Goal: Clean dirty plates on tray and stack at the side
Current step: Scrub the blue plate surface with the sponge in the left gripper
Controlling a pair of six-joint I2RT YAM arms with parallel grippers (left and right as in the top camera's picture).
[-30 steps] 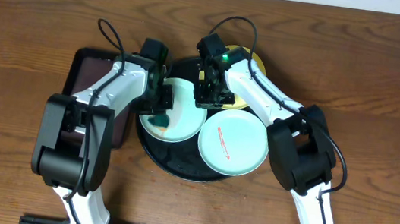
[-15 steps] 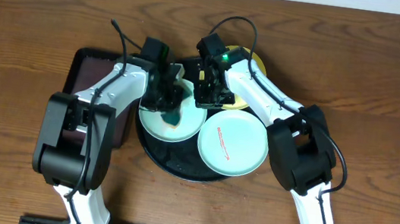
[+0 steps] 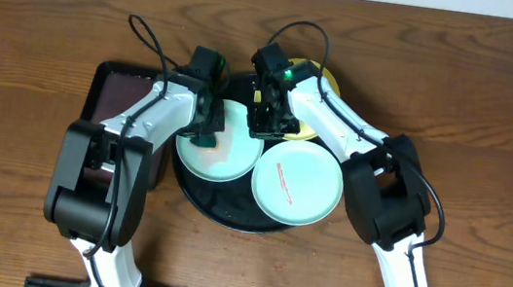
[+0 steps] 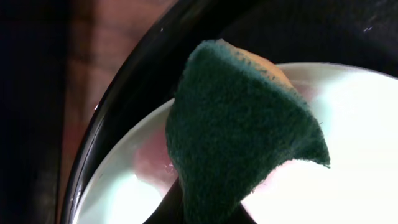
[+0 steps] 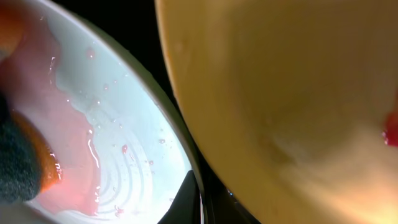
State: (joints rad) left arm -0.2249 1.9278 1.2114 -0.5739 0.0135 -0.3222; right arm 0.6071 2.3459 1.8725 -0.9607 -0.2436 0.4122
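Observation:
On the black tray (image 3: 228, 216) lie two pale mint plates. The left plate (image 3: 220, 159) carries a pink wet smear (image 5: 43, 118); the right plate (image 3: 298, 183) has a red streak. A yellow plate (image 3: 328, 79) shows at the back, partly hidden under my right arm. My left gripper (image 3: 207, 130) is shut on a green sponge (image 4: 242, 137), which presses on the left plate near its left rim. My right gripper (image 3: 267, 125) is shut on that plate's far right rim, and one dark finger (image 5: 186, 199) shows over its edge.
A dark-brown rectangular tray (image 3: 110, 96) lies left of the black tray, under my left arm. The yellow plate (image 5: 280, 93) overhangs close beside the held rim. Wooden table surrounds the trays.
The left gripper swept the sponge rightward across the left plate, then back toward its left rim. The right arm stayed still.

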